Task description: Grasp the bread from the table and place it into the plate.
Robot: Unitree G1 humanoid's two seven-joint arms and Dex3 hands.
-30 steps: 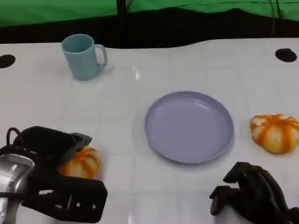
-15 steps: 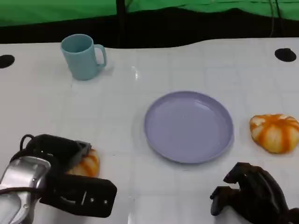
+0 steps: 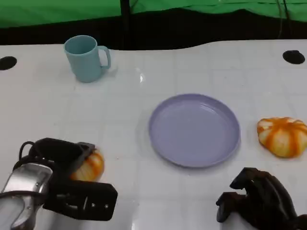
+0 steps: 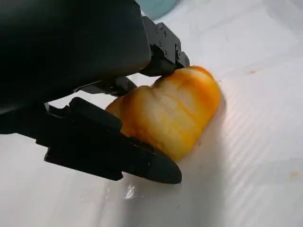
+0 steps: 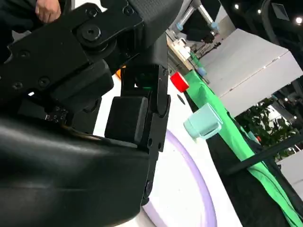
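An orange-and-white bread (image 3: pixel 90 165) lies on the white table at the lower left. My left hand (image 3: pixel 62 184) wraps around it, and in the left wrist view the fingers (image 4: pixel 113 151) press one side of the bread (image 4: pixel 170 113) while others touch its opposite edge. The lavender plate (image 3: pixel 194 129) sits mid-table with nothing on it. A second bread (image 3: pixel 283 136) lies to the right of the plate. My right hand (image 3: pixel 256 201) rests at the lower right with its fingers curled in and nothing in them.
A light blue mug (image 3: pixel 86 57) stands at the back left. Black round holes (image 3: pixel 293 56) mark the table's far corners. The right wrist view shows the plate's rim (image 5: pixel 191 172), the mug (image 5: pixel 203 122) and a red object (image 5: pixel 179 81) beyond.
My left hand has shifted slightly right and closed in around the bread at the lower left. The right hand, plate and second bread have stayed put.
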